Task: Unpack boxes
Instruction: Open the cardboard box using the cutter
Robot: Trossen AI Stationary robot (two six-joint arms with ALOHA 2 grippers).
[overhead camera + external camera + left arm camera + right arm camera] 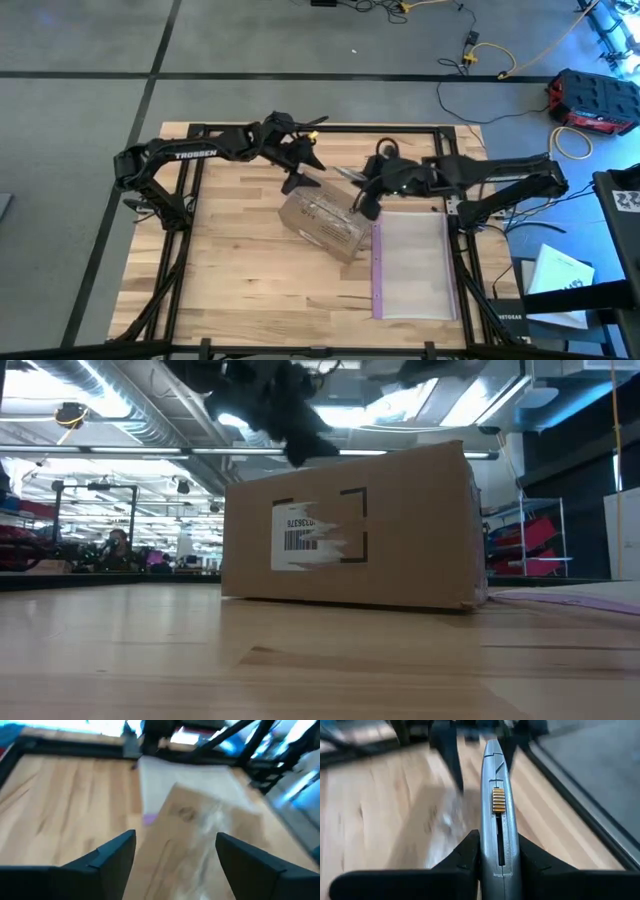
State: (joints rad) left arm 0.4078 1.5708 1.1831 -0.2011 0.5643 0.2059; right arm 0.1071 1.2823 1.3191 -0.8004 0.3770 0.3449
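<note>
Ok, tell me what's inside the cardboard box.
Nothing inside shows: the box looks closed in every view. Only its outside is visible, a torn barcode label on one side. The contents stay hidden.

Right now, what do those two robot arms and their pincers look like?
Both are dark, jointed arms. The left arm carries white TROSSEN lettering. The left pincer has two flat, black, wedge-shaped fingers; the right pincer looks the same.

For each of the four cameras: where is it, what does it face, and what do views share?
High: overhead, straight down on the table; both arms show.
Low: table height, facing the box.
Left wrist: on the left arm, over the box; left claw open.
Right wrist: right claw shut on the grey knife tool.
All four share the box.
</note>
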